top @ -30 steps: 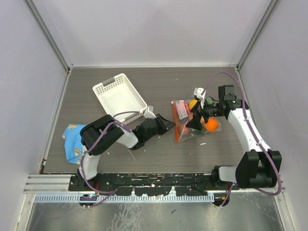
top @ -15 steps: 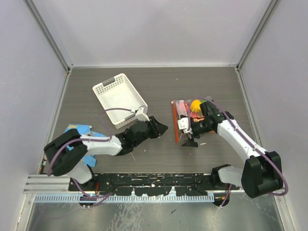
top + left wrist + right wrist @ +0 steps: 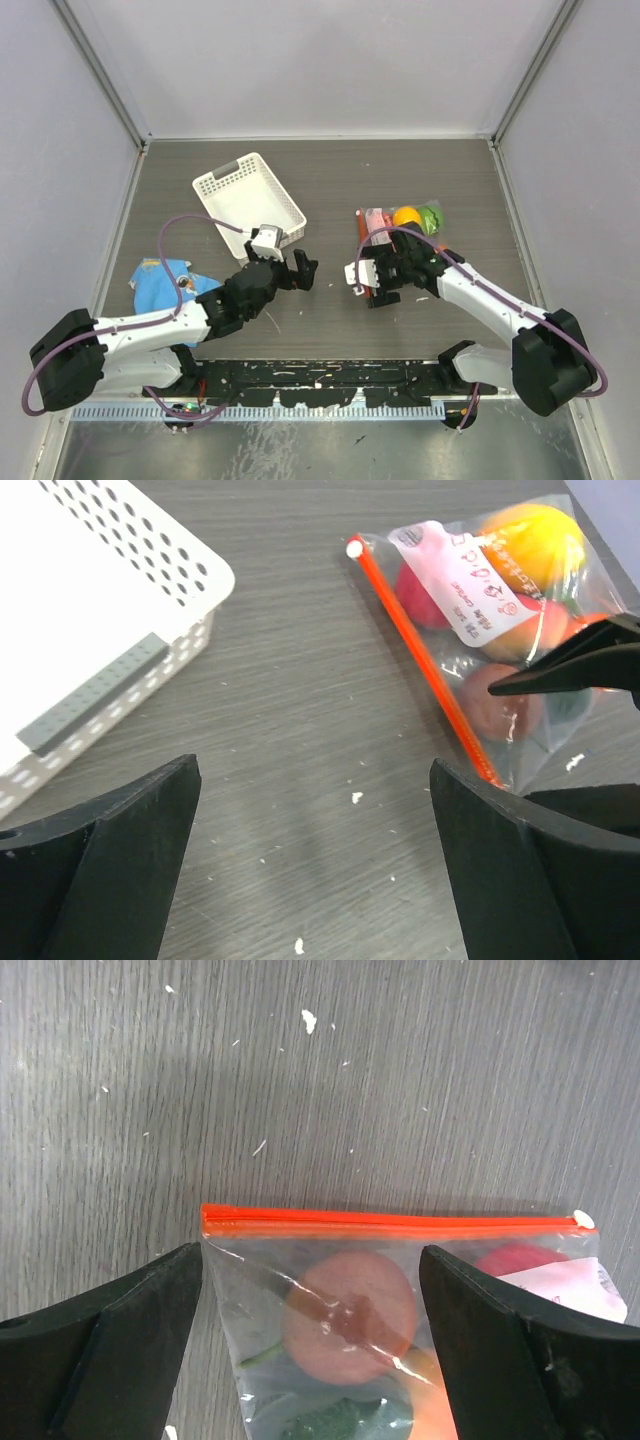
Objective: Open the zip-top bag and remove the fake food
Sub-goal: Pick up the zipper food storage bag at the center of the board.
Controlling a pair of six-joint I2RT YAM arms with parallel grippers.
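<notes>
The zip-top bag (image 3: 398,228) lies flat right of centre, its orange zip strip (image 3: 390,1222) facing left. The fake food is inside it: a peach fruit (image 3: 350,1315), a red one (image 3: 520,1260), a dark green one (image 3: 340,1425) and a yellow-orange one (image 3: 535,535). My right gripper (image 3: 368,280) is open and straddles the near end of the bag just behind the zip, one finger (image 3: 110,1330) on each side. My left gripper (image 3: 288,268) is open over bare table left of the zip, and holds nothing (image 3: 315,860).
A white perforated basket (image 3: 248,198) stands at the back left, close to the left gripper. A blue printed cloth (image 3: 158,285) lies at the left edge. Small white crumbs dot the grey wood-grain table (image 3: 300,710).
The left gripper opened wide and drew back left, away from the bag. The right gripper moved left and down to the zip end of the bag.
</notes>
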